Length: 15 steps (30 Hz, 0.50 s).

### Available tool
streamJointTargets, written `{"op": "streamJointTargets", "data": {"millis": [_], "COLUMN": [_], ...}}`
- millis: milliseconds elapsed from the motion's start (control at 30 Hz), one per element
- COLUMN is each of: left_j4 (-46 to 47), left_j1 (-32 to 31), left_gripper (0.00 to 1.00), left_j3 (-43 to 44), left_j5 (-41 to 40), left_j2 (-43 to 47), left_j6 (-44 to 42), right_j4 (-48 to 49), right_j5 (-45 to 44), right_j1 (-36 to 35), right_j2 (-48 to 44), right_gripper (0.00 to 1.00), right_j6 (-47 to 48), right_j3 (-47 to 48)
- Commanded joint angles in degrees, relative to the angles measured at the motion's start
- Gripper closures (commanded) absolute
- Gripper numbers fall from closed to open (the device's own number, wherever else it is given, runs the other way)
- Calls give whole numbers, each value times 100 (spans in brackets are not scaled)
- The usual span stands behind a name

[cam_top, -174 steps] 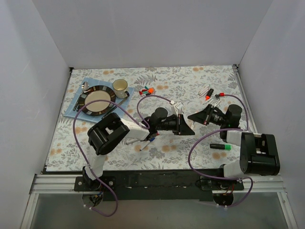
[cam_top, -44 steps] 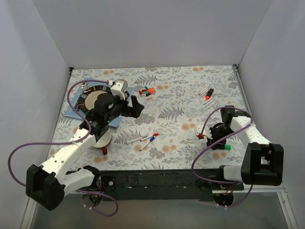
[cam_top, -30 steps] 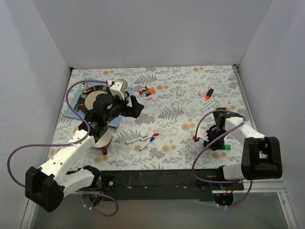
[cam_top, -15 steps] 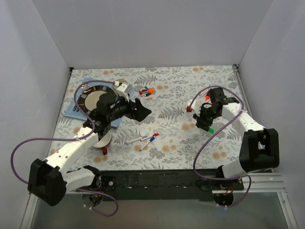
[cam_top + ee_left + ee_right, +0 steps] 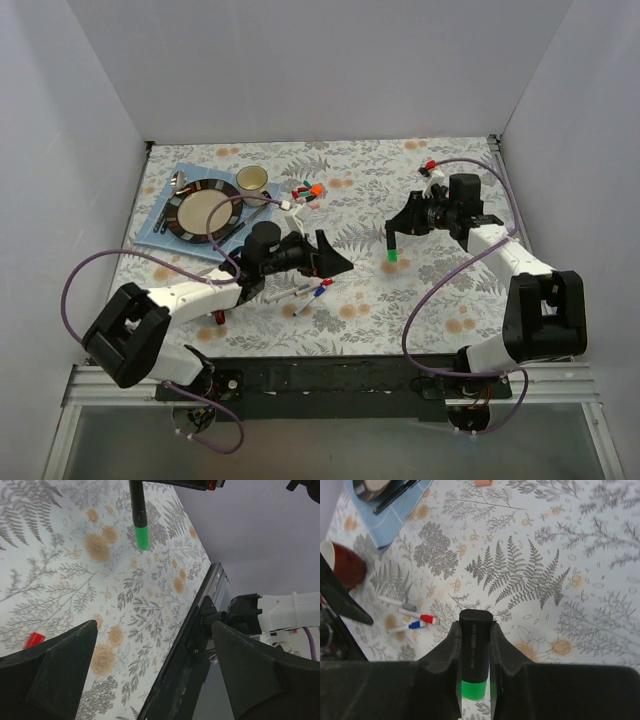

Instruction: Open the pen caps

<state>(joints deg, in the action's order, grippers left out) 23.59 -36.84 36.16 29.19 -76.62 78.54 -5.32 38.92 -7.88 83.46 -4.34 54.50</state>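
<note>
My right gripper point(image 5: 398, 232) point(image 5: 475, 630) is shut on a thick black marker point(image 5: 475, 645) above the middle of the table. The marker's green cap point(image 5: 392, 256) point(image 5: 474, 689) is on its lower end and points down. In the left wrist view the same green cap point(image 5: 142, 536) hangs beyond my left gripper point(image 5: 154, 630). The left gripper point(image 5: 335, 262) is open and empty and faces the marker from the left. Thin white pens point(image 5: 310, 292) with red and blue caps point(image 5: 422, 621) lie below it. Loose caps point(image 5: 305, 192) lie farther back.
A plate point(image 5: 205, 212) and a mug point(image 5: 252, 180) rest on a blue placemat point(image 5: 150, 232) at the back left. A brown cup point(image 5: 342, 565) stands near the left arm. White walls enclose the floral table point(image 5: 450, 300).
The right gripper closed on the green-capped marker at the near right, lifted it and carried it toward the centre. The left arm swung from the plate toward the middle, still open.
</note>
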Motion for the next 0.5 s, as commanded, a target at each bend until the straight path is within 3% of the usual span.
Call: {"op": "streamJointTargets", "data": {"millis": [0,300,467], "left_j4": [848,700,243], "left_j1": [-569,-1343,-1536], "left_gripper": [2,12,24], "left_j3": [180,1303,1999], "left_j5": [-1009,-2057,-2277], "left_j2": [-440,-1847,-2480], "left_j6": [618,917,847], "right_j4": [1251,2105,2149], "right_j5": [-568,-43,116], "right_j1": [198,577,577], "right_j2": [-303,-717,-673], "right_gripper": [99,99,99], "right_j6": [-2605,-3538,-3618], "right_j3": [-703,-1539,-1574]}}
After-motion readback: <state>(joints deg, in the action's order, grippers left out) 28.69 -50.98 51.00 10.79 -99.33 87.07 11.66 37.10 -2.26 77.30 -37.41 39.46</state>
